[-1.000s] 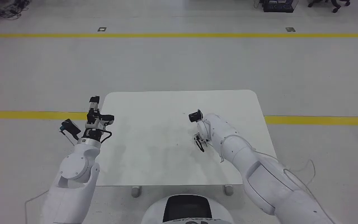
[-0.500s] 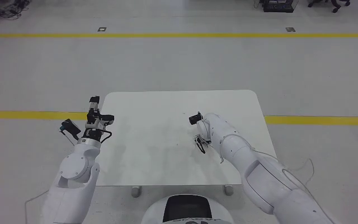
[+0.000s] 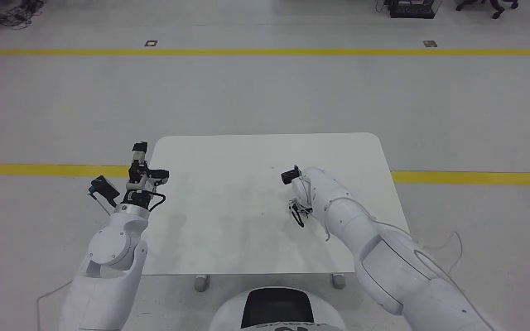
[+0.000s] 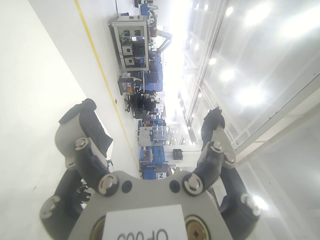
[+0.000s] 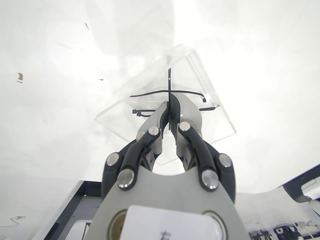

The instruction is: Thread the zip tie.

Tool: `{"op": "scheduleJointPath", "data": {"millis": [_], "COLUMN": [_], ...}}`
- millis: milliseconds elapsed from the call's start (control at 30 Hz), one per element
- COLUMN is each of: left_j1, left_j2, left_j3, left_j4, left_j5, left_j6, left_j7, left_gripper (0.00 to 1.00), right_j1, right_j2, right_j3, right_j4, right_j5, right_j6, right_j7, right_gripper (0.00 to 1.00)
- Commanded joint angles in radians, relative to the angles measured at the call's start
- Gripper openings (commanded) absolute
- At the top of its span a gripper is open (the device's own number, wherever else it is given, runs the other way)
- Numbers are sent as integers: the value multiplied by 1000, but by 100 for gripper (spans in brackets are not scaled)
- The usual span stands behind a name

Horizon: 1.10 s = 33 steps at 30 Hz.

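A: Which step is in hand, in your judgement?

B: I think the pick-up is done and the threading itself is not yet begun. The right gripper [image 5: 170, 98] has its fingers pressed together on one black zip tie [image 5: 169, 81]. The strip runs between the pads and stands out straight beyond the fingertips.

A: And what is under the fingers?

B: A clear tray [image 5: 220, 116] on the white table [image 3: 248, 232]. Two other ties [image 5: 147, 93] lie flat in it, crossing below the fingertips.

A: Which end sticks out, the head or the tail?

B: I cannot tell. There is a small dark spot just past the tip of the strip, but it may be the head or only a mark on the tray.

A: And the left gripper?

B: The left gripper [image 4: 150, 107] is well apart from the right one, by the edge of the table. Its fingers [image 4: 85, 123] are spread wide with nothing between them, and they point away from the table.

A: So what does the next move call for?

B: In my opinion the two grippers must come near each other. The left fingers should close on the free end. Then the strip must bend into a loop, so that the tail tip meets the small slot of the head. This needs fine alignment. The strip is thin and probably bends easily, so a hold close to the tip would be safer.
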Motion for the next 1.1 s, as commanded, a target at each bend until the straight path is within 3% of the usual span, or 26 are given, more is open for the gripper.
{"op": "scheduleJointPath", "data": {"millis": [0, 567, 1067], "left_j1": [0, 0, 0], "left_j2": [0, 0, 0], "left_j3": [0, 0, 0], "left_j4": [0, 0, 0], "left_j5": [0, 0, 0], "left_j6": [0, 0, 0], "left_j7": [0, 0, 0], "left_gripper": [100, 100, 100], "right_j1": [2, 42, 22], "right_j2": [-2, 0, 46], "right_j3": [1, 1, 61], "right_j4": [5, -36, -129], "right_j5": [-1, -53, -47], "right_j6": [1, -2, -35], "right_j7": [-1, 81, 116], "right_gripper": [0, 0, 0]}}
